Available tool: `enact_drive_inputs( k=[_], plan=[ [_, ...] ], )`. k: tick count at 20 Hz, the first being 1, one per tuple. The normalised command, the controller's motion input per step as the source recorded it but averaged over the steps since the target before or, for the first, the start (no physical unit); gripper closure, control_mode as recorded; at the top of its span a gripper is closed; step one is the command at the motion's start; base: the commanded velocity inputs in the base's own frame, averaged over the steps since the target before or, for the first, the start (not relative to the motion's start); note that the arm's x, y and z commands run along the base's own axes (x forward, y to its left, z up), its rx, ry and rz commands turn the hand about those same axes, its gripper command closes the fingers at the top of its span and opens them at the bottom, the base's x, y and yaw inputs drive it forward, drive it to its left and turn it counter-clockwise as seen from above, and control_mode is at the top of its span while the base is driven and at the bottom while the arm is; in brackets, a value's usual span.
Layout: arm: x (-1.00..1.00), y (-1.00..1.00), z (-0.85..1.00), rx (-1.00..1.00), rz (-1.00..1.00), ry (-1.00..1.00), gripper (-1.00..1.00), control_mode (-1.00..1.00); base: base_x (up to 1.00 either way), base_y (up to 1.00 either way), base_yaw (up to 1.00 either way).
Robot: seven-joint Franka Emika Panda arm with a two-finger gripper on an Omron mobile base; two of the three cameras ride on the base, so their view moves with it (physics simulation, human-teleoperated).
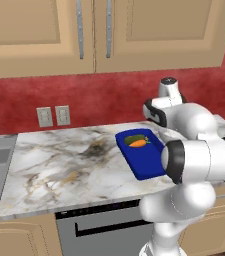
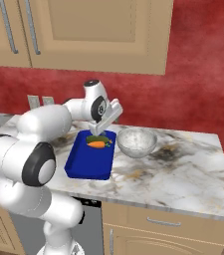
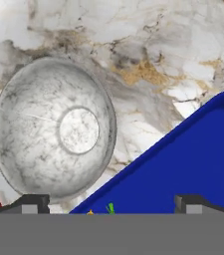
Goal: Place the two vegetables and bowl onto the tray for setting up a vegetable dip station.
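Orange carrot [image 2: 97, 144] lay crosswise on blue tray [image 2: 86, 164], green tip toward grey marbled bowl [image 2: 137, 142]; green cucumber [image 2: 94, 139] alongside. Gripper [image 3: 111, 203] wide, empty.

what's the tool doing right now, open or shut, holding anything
tool: open and empty, above the far end of the tray where the carrot lies, with the bowl beside it on the counter

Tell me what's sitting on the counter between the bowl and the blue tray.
Nothing. In the hand view, just a narrow strip of bare marble counter separates the bowl from the tray; the right base view shows the same gap.
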Motion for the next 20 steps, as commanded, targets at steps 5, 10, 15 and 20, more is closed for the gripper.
enact_drive_inputs(
  k=[5,10,15,20],
  plan=[
    [-0.2,-0.11,-0.03,0.0,-0.07,0.0,-1.0,-1.0,0.0,0.0,0.0],
    [-0.07,-0.03,-0.2,0.0,-0.03,0.0,-1.0,-1.0,0.0,0.0,0.0],
    [0.0,-0.04,-0.33,0.0,-0.02,0.0,-1.0,-1.0,0.0,0.0,0.0],
    [0.0,-0.06,-0.19,0.0,-0.03,0.0,-1.0,-1.0,0.0,0.0,0.0]
  ],
)
